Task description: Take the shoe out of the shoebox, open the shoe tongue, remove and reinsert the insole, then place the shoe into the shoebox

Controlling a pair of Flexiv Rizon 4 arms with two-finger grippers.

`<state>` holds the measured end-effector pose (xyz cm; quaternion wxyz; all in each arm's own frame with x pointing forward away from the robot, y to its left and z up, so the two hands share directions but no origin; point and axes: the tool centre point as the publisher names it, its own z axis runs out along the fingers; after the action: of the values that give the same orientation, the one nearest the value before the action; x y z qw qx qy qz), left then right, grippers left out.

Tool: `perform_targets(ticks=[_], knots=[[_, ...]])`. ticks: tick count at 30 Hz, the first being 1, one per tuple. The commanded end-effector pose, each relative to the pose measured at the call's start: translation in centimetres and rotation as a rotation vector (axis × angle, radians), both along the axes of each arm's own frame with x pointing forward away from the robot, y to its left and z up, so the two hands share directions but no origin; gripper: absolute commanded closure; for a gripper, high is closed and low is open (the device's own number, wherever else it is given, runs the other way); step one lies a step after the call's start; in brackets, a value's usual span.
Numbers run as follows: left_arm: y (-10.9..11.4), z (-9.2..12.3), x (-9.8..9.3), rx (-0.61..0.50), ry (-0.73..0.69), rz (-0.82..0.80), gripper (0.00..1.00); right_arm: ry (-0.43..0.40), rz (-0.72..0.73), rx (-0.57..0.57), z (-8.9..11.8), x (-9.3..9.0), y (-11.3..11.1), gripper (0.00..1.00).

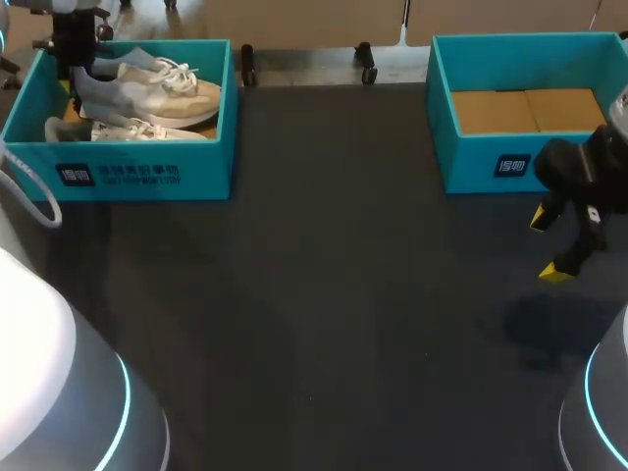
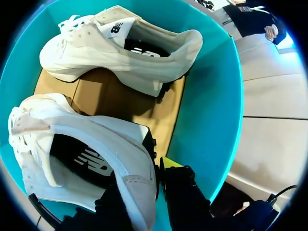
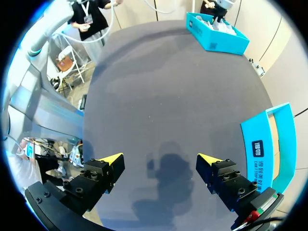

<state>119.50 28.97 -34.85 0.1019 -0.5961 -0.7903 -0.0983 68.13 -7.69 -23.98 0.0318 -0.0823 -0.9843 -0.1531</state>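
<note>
Dark table (image 1: 334,314): left shoebox (image 1: 147,172), right shoebox (image 1: 471,162).

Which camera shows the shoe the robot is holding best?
The left wrist view: the shoe looks big, heel pinched in the left gripper. The head view shows it small, partly behind the arm. The right wrist view shows only a pale speck in the faraway box.

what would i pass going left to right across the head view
teal shoebox holding two shoes → bare dark table → second teal box with a cardboard floor
</note>
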Motion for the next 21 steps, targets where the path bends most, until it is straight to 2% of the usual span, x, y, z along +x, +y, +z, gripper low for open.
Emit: perform_targets(ticks=[1,21], knots=[[0.3,-0.3,0.6,-0.007,0.010,0.006,1.00,-0.001,-0.001,-0.002,-0.1,-0.1,0.0,0.00],[0.3,-2.0,0.4,-0.052,0.031,0.005,1.00,-0.001,-0.001,-0.002,-0.1,-0.1,0.0,0.00]])
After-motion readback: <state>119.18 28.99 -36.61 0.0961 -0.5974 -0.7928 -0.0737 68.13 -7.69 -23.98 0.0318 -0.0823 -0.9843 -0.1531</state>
